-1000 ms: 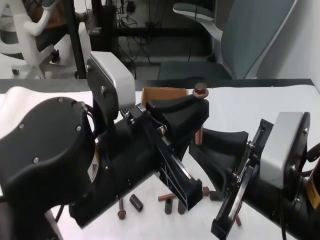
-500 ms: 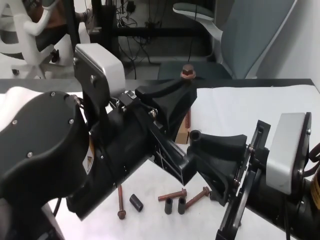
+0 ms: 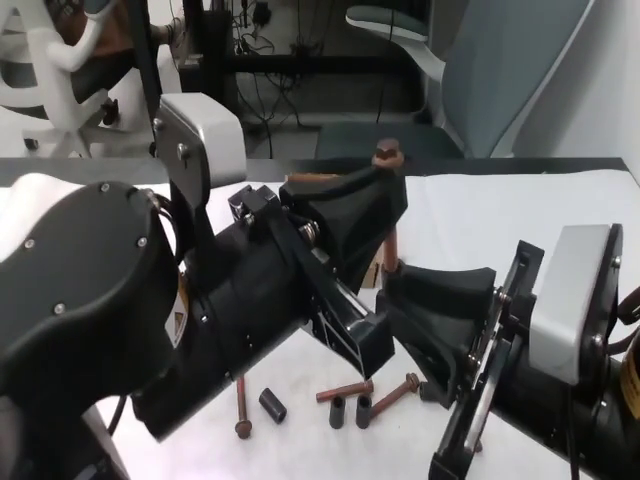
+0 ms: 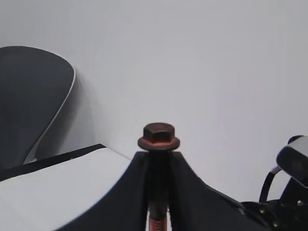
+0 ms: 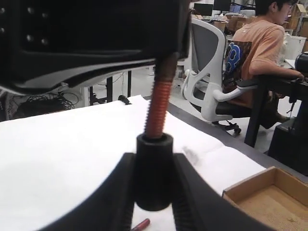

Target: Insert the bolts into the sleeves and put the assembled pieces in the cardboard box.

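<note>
Bolt (image 4: 159, 137): I judged it stiff and light; my left gripper (image 4: 158, 161) clamped its shank just below the head. Sleeve (image 5: 153, 166): probably hard and slippery; my right gripper (image 5: 154, 160) pinched its sides.

My left gripper (image 3: 383, 195) is up above the bench, its two fingers closed on a bolt (image 4: 159, 137) that I hold upright with the head above the fingertips. My right gripper (image 3: 398, 278) sits just beneath it, with its fingers clamped around a sleeve (image 5: 154, 168) standing on end. Both arms reach in toward each other from opposite sides, and the left gripper is stacked over the right.
</note>
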You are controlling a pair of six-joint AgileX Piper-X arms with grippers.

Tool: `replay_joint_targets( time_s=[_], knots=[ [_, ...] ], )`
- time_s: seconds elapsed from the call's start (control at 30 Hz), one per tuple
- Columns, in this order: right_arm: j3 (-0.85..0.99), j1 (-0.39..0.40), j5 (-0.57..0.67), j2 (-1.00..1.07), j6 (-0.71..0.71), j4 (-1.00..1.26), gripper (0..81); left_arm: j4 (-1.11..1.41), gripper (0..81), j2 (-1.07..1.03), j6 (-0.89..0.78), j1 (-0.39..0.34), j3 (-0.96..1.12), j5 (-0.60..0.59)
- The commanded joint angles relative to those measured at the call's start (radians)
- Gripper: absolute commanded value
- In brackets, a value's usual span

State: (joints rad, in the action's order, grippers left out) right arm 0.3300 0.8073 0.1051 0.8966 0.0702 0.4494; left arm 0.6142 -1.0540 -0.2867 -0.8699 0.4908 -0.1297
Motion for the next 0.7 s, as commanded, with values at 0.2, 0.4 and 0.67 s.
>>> replay_joint_targets(
  time_s=[0.2, 0.4, 0.67],
  knots=[
    [0.01, 0.002, -0.018, -0.009, -0.002, 0.014, 0.6, -0.039, 1.8, 0.005, -0.006, -0.001, 0.002, -0.015],
    [0.01, 0.002, 0.004, -0.009, -0.059, 0.02, 0.6, -0.087, 1.8, 0.005, -0.006, -0.001, 0.002, -0.001],
    [0.01, 0.002, 0.032, -0.009, -0.079, 0.02, 0.6, -0.087, 1.8, 0.005, -0.006, -0.001, 0.002, 0.012]
  ],
)
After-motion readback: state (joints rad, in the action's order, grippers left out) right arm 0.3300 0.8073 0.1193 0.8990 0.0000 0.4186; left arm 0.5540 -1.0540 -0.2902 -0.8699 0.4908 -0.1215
